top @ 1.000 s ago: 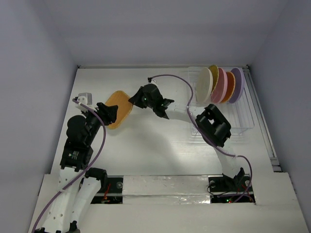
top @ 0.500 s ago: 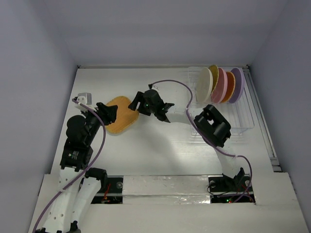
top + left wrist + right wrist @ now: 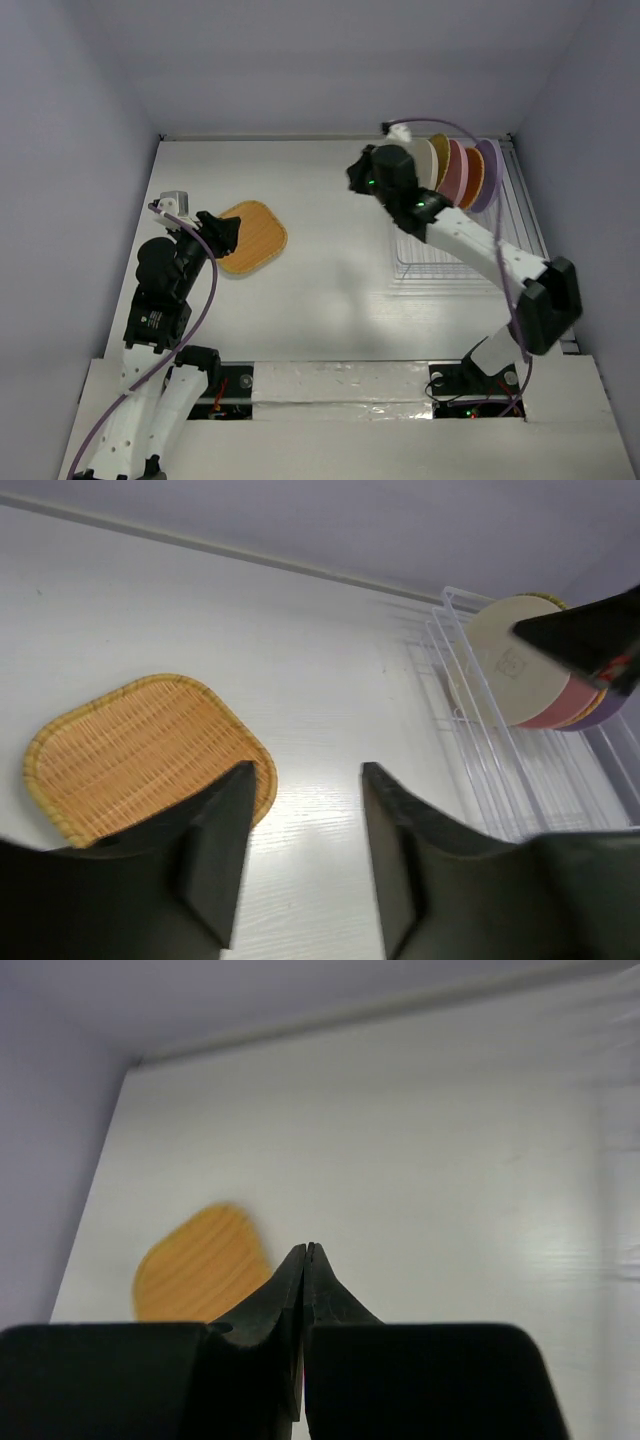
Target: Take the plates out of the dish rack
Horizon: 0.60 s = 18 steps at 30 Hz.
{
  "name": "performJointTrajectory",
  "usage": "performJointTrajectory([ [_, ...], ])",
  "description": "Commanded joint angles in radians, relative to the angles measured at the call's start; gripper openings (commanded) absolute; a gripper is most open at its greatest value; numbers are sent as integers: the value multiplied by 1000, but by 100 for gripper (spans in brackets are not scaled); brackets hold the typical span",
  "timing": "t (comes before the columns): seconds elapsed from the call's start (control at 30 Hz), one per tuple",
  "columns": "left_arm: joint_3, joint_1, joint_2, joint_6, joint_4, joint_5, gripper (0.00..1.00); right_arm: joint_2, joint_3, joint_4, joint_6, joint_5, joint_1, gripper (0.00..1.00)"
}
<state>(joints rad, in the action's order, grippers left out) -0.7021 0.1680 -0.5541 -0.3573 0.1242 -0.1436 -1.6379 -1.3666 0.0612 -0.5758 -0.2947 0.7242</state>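
A tan-orange rounded-square plate [image 3: 252, 238] lies flat on the table at the left; it also shows in the left wrist view [image 3: 140, 745] and, blurred, in the right wrist view [image 3: 200, 1270]. My left gripper [image 3: 225, 235] is open and empty at its near-left edge [image 3: 307, 775]. My right gripper [image 3: 356, 178] is shut and empty [image 3: 308, 1250], just left of the dish rack [image 3: 460, 255]. Cream [image 3: 428, 160], yellowish [image 3: 440, 145], pink [image 3: 457, 172], orange [image 3: 473, 182] and purple [image 3: 490, 170] plates stand upright in the rack's far end.
The rack's near half holds only bare wire [image 3: 480, 770]. White walls enclose the table on the left, back and right. A metal rail [image 3: 550, 290] runs along the right edge beside the rack.
The right gripper let go of the tan-orange plate, which now lies flat on the table. The right arm swung right and back to the rack. The left arm has not moved.
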Motion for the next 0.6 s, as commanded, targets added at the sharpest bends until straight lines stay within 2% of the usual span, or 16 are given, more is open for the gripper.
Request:
performJointTrajectory([
  [0.0, -39, -4, 0, -6, -46, -16, 37, 178, 105, 126, 140, -188, -168, 0],
  [0.03, -39, -4, 0, -6, -46, -13, 37, 211, 116, 146, 158, -207, -195, 0],
  [0.07, -39, -4, -3, -8, -47, -10, 21, 234, 124, 167, 187, -242, -221, 0],
  [0.13, -45, -4, -9, -8, -31, 15, 0, 271, 130, 219, 215, -250, -276, 0],
  [0.23, -45, -4, -9, -8, -28, 35, 0, 256, 103, 279, 254, -215, -364, 1],
  [0.27, -42, -4, -9, -8, -32, 26, 0, 242, 92, 291, 263, -221, -374, 12],
  [0.3, -39, -4, -10, -8, -38, 15, 0, 224, 63, 307, 281, -240, -390, 28],
  [0.33, -39, -4, -12, -6, -41, 1, 0, 178, 45, 339, 287, -250, -390, 53],
  [0.37, -39, -4, -10, -5, -41, -2, 2, 155, 29, 348, 298, -248, -403, 59],
  [0.47, -39, -4, -10, -3, -43, -8, 8, 78, -28, 355, 330, -205, -414, 61],
  [0.57, -37, -4, -10, -2, -43, -14, 10, 9, -84, 367, 344, -222, -424, 57],
])
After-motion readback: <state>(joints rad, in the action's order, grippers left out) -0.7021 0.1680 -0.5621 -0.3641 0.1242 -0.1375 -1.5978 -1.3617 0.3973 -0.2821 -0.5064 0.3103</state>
